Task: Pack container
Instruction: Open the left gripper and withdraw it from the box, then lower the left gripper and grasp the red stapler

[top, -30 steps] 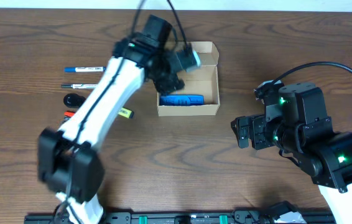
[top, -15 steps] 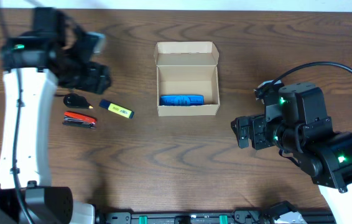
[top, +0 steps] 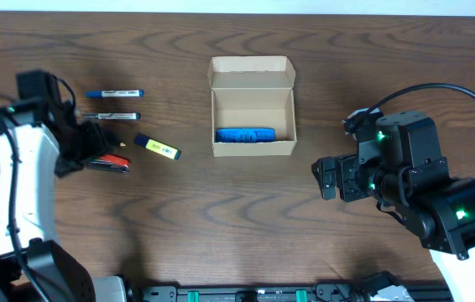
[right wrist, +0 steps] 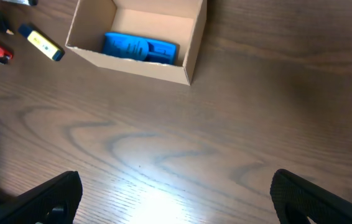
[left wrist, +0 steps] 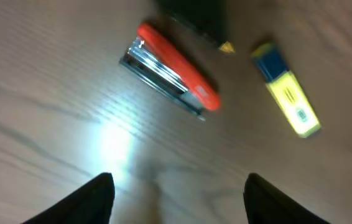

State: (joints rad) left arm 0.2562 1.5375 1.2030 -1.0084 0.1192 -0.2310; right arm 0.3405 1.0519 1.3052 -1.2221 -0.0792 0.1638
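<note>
Wood-grain table [top: 221, 218], dark brown. Over on the left, two markers lie parallel: a blue-capped one [top: 113, 93], then a black one [top: 110, 116] just below it. A yellow highlighter [top: 156, 147] lies slanted nearby, and a red stapler [left wrist: 170, 68] sits close beside it, not touching.

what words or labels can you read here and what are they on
None can be read in any view.
yellow highlighter: dark marks on its label, too blurred to read.
upper marker and lower marker: barrel print too small to read.
container: plain, no print visible.
</note>
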